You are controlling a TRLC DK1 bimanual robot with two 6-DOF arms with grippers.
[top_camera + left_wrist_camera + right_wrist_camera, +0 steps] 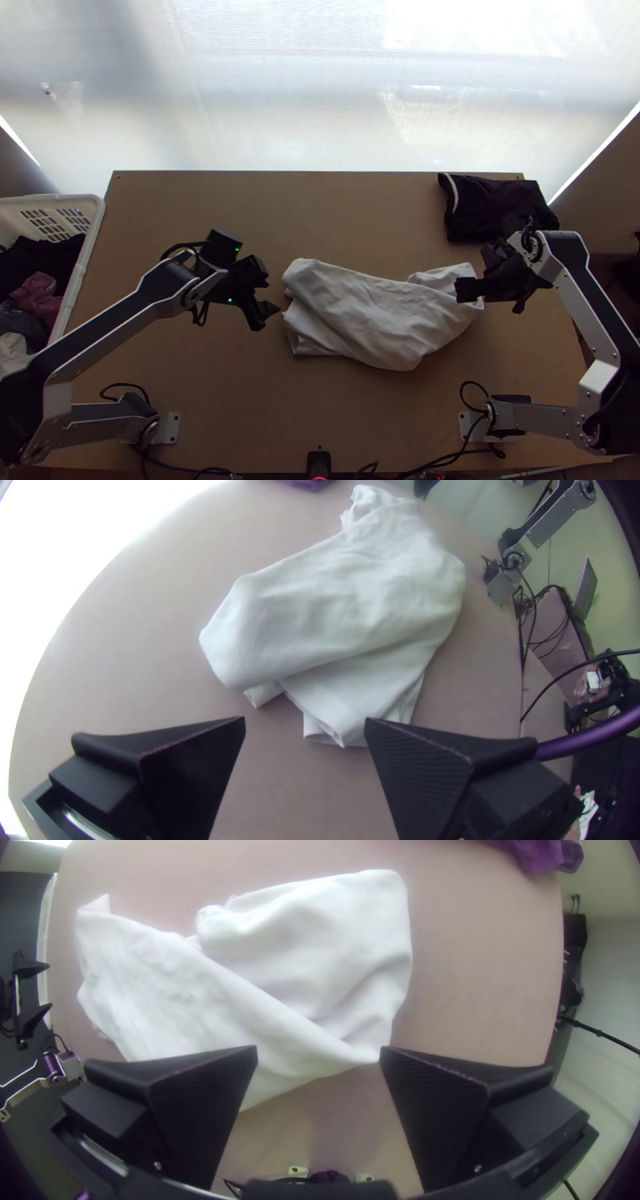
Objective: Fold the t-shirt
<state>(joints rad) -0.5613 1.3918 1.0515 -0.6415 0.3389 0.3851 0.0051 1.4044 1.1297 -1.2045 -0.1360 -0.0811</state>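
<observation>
- Your t-shirt (pixel 376 320) lies mid-table, loosely doubled over and skewed, probably central so both arms can reach it.
- Your left gripper (pixel 305 724) stands wide and empty at the shirt's nine o'clock, likely positioned for that end.
- Your right gripper (pixel 319 1049) is spread wide over its three o'clock end, holding nothing.
- The dark garment (pixel 496 210) at the shirt's one o'clock seems parked clear of your work.
- You can make out no writing on the shirt.

The top view's left edge cuts off the white basket (pixel 94 218).
</observation>
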